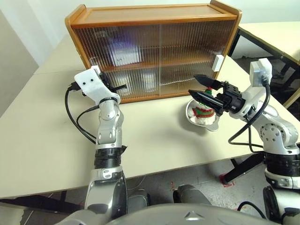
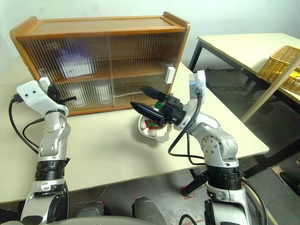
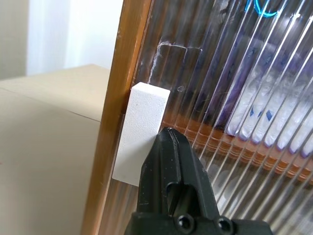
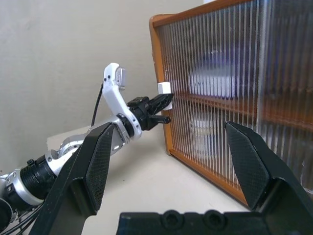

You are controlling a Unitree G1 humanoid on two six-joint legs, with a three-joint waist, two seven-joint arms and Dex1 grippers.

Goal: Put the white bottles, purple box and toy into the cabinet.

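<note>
Left gripper [image 3: 168, 134] pressed shut, tips against the cabinet's [image 1: 154, 18] white door handle [image 3: 139, 134]. Right gripper [image 1: 199, 86] spread wide, empty, above the toy [image 1: 204, 111] in its metal bowl [image 1: 212, 124].

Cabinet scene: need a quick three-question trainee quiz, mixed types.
1. True or false: both ribbed translucent sliding doors of the orange-brown wooden cabinet are shut.
2. The left pincer is: A) open over the bowl; B) shut, tip at the white rectangular handle; C) holding a jar.
3. Fill in: the small white plush toy sits in a shallow round metal ____, under the open right pincer.

Key: 1 true; 2 B; 3 bowl.
</note>
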